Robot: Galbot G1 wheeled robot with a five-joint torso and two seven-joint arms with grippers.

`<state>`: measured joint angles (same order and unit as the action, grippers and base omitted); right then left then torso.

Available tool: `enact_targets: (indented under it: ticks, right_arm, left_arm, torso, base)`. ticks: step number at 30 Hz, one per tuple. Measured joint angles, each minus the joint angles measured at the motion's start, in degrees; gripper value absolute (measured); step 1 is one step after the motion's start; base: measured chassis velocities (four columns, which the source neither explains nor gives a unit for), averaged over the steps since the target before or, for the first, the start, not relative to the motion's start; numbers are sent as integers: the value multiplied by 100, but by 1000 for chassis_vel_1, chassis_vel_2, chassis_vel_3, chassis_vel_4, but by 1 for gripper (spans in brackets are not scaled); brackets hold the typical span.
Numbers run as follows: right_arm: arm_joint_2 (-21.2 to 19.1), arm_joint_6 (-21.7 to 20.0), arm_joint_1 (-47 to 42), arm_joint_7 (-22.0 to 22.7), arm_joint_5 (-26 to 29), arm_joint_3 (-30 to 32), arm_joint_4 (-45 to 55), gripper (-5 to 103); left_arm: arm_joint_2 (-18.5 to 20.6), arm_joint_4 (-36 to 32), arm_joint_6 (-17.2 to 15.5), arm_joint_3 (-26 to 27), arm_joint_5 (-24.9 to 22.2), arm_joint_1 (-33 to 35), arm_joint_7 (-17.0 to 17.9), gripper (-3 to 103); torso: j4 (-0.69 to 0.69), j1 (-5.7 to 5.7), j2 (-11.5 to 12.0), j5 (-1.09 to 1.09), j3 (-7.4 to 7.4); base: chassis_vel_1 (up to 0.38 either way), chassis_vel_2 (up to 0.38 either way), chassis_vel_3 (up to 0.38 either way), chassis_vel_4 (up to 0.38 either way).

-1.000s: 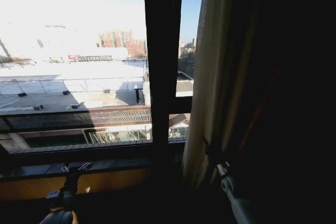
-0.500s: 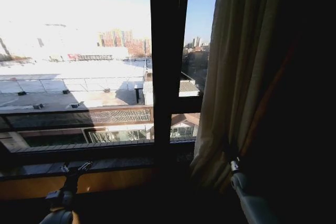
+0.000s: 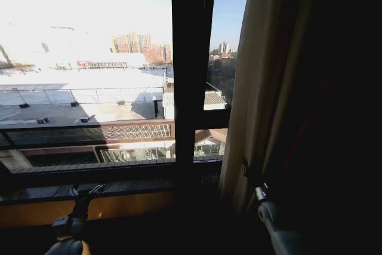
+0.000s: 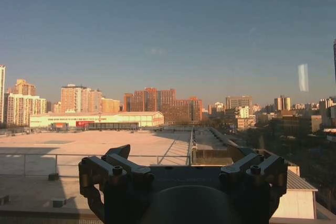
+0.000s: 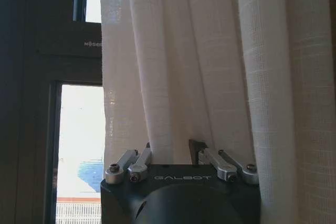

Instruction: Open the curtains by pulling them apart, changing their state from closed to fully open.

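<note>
Right gripper sits low at the curtains, fingers opening to let go of a pleat of fabric. In the head view the right gripper is at the curtain's inner edge, gathered right of the dark window frame, glass to its left uncovered. Left gripper parked low by the sill, jaws spread wide, holding nothing. Fabric looks sheer, light, soft, likely slips; better to hold a bunched fold near the edge.

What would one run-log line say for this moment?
right gripper: opening at curtain | left gripper: open, idle low by window
</note>
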<state>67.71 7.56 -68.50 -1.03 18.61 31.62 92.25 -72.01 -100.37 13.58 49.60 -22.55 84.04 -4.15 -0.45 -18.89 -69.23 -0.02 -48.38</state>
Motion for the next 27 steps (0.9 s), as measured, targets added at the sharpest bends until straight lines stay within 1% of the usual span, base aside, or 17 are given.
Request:
enact_targets:
  ticks: [1,5,7,10,12,16,18,19,27]
  right_arm:
    - [0,0,0,0,0,0,0,30]
    - [-48,1,-334,-97,-11,-36,295,52]
    - [-52,1,-376,-112,-15,-36,330,52]
    - [-49,17,-513,-127,-52,-37,435,69]
    - [-47,21,-520,-126,-57,-37,444,69]
    - [-41,31,-529,-114,-65,-40,453,90]
    - [-41,31,-529,-113,-66,-40,453,90]
    - [-40,33,-527,-110,-66,-40,453,98]
    - [-38,38,-520,-102,-69,-40,448,100]
  left_arm:
    - [0,0,0,0,0,0,0,100]
    - [0,0,0,0,0,0,0,100]
    - [0,0,0,0,0,0,0,100]
    - [0,0,0,0,0,0,0,100]
    - [0,0,0,0,0,0,0,100]
    - [0,0,0,0,0,0,0,100]
    - [0,0,0,0,0,0,0,100]
    - [0,0,0,0,0,0,0,100]
    - [0,0,0,0,0,0,0,100]
  torso:
    - [0,0,0,0,0]
    - [-1,0,0,2,0]
    - [-1,0,0,2,0]
    - [-1,0,0,1,0]
    - [-1,0,0,1,0]
    - [-1,0,0,1,0]
    - [-1,0,0,2,0]
    - [-1,0,0,2,0]
    - [-1,0,0,1,0]
  base:
    - [0,0,0,0]
    - [0,0,0,0]
    - [0,0,0,0]
    - [0,0,0,0]
    - [0,0,0,0]
    - [0,0,0,0]
    - [0,0,0,0]
    - [0,0,0,0]
    - [0,0,0,0]
